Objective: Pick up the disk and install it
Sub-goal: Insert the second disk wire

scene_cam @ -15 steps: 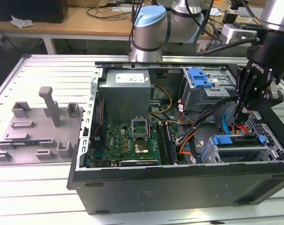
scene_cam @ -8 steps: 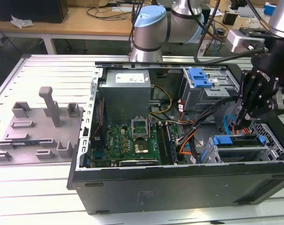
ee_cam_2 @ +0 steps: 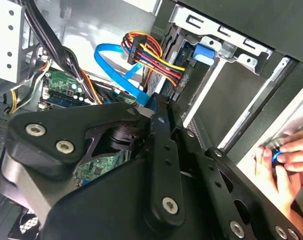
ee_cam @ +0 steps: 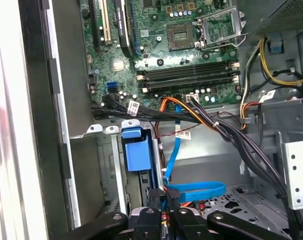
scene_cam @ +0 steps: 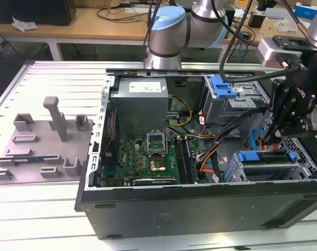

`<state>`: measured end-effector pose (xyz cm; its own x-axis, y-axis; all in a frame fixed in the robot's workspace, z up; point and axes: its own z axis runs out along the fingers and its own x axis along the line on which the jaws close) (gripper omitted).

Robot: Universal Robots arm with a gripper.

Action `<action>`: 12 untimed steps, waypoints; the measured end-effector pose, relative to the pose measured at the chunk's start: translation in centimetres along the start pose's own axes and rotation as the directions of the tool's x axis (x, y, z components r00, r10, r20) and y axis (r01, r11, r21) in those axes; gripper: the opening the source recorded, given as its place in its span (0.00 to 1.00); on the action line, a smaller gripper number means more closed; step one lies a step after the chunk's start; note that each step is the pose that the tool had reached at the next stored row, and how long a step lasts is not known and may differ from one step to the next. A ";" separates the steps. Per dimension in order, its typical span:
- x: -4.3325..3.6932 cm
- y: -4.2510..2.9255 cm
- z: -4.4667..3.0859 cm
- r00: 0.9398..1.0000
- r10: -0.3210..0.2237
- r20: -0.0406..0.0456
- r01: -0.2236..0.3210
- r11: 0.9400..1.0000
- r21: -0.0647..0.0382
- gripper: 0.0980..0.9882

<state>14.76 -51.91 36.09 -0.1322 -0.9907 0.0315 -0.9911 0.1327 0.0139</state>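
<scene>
Inside, one gripper beside one disk.

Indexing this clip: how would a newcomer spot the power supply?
Find the open computer case in the exterior view. At its far end, beyond the green motherboard, sits the power supply: the only plain grey metal box, with a white label.
</scene>
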 end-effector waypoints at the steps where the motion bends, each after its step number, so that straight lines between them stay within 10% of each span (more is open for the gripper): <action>1: 0.14 -0.02 0.02 1.000 -0.001 0.008 0.001 1.000 0.000 0.07; 7: 1.07 -0.05 0.14 0.998 -0.010 0.055 0.010 1.000 0.001 0.07; 12: 1.75 -0.11 0.25 0.997 -0.024 0.072 0.023 1.000 0.001 0.07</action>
<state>14.63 -53.67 35.89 -0.1099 -0.9931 -0.0411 -0.9939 0.1094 0.0135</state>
